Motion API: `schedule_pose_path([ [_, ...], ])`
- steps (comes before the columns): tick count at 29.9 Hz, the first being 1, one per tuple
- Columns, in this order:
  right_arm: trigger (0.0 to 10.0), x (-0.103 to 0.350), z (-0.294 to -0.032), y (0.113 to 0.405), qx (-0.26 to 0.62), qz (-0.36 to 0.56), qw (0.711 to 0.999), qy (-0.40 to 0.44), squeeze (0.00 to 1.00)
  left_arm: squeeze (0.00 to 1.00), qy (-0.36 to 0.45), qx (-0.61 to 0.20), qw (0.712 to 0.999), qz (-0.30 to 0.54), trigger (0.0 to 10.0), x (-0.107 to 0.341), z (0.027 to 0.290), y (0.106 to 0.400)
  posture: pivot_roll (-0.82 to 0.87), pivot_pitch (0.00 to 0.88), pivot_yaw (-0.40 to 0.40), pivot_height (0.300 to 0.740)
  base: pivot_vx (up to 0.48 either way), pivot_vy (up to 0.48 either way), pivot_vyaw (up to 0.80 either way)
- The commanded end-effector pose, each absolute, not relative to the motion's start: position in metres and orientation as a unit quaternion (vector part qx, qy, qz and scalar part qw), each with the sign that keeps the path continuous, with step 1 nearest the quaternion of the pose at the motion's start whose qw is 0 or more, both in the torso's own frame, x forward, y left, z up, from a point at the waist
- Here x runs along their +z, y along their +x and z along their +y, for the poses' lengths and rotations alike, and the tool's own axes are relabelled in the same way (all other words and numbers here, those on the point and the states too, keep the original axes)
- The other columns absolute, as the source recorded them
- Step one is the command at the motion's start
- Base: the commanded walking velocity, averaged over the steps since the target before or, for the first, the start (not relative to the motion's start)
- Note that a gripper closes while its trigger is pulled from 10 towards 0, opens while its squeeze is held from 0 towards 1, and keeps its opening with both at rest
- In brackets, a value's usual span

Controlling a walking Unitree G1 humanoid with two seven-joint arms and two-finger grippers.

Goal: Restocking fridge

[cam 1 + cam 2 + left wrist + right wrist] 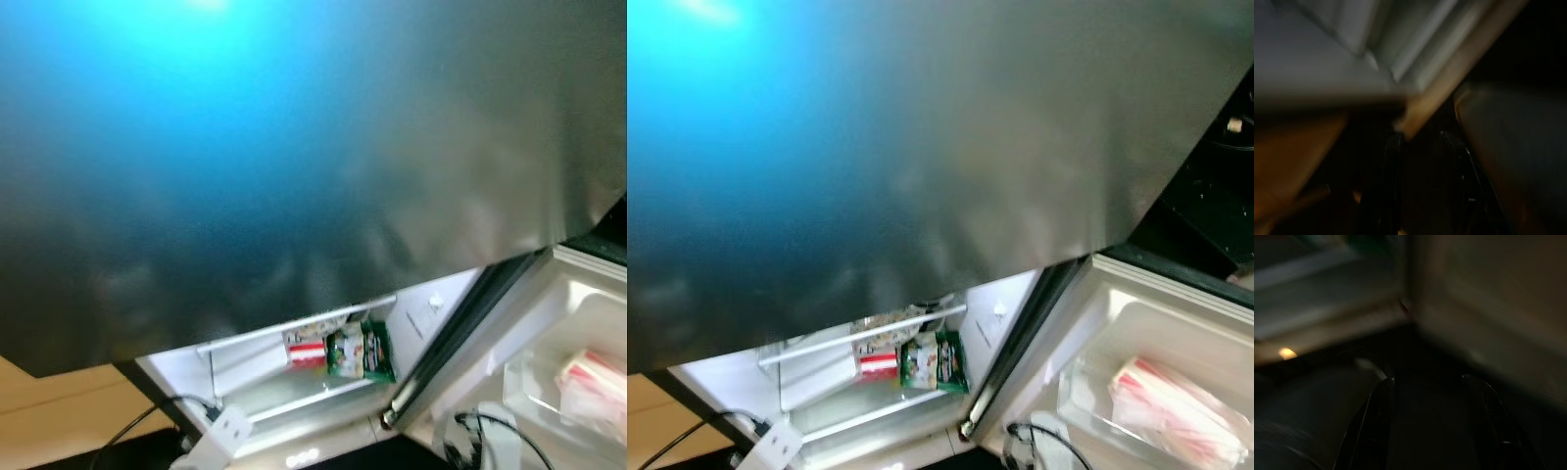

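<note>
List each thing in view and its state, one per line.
Fridge door: open.
Green packet: upright on the fridge shelf.
Red and white carton: on the shelf, beside the green packet.
Red striped pack: lying in the door bin.
Left claw: open, empty.
Right claw: open, empty.

Left gripper (pixel 1425 186) fingers apart, right gripper (pixel 1432 426) too (blurred)

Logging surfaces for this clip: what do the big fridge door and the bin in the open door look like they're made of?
Fridge door: probably brushed steel, a grey matte sheen smearing the blue light. Door bin: likely clear plastic, since the red-and-white pack shows through its wall.
</note>
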State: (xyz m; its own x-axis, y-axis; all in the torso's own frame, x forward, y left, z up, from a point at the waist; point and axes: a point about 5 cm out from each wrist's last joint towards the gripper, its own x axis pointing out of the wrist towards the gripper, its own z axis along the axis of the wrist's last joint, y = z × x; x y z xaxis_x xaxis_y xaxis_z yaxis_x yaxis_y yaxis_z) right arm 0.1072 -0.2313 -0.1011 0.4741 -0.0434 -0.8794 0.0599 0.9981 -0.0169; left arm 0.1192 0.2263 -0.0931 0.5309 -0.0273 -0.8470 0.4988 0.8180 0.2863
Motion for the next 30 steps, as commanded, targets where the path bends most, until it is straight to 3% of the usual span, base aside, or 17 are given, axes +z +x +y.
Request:
schedule_pose_path([
  [1,10.0,-0.101,-0.231,0.110,-0.027,0.513,0.858,0.003,0.00,0.21,0.247,-0.152,0.837,0.463,10.0,-0.095,0.223,0.118,0.00,0.000,-0.056,0.740,0.000,0.000,0.00],
  [7,10.0,-0.091,-0.229,0.142,-0.025,0.481,0.877,0.003,0.00,0.21,0.242,-0.139,0.833,0.478,10.0,-0.098,0.223,0.118,0.01,0.000,-0.056,0.740,0.000,0.000,0.00],
  [13,10.0,-0.088,-0.226,0.154,-0.013,0.477,0.879,-0.015,0.00,0.22,0.239,-0.131,0.836,0.476,10.0,-0.097,0.222,0.121,0.01,0.000,-0.064,0.740,0.000,0.000,0.00],
  [30,10.0,-0.095,-0.236,0.130,0.005,0.513,0.857,-0.057,0.00,0.24,0.241,-0.128,0.836,0.476,10.0,-0.099,0.216,0.124,0.00,0.000,-0.066,0.740,0.000,0.000,0.00],
])
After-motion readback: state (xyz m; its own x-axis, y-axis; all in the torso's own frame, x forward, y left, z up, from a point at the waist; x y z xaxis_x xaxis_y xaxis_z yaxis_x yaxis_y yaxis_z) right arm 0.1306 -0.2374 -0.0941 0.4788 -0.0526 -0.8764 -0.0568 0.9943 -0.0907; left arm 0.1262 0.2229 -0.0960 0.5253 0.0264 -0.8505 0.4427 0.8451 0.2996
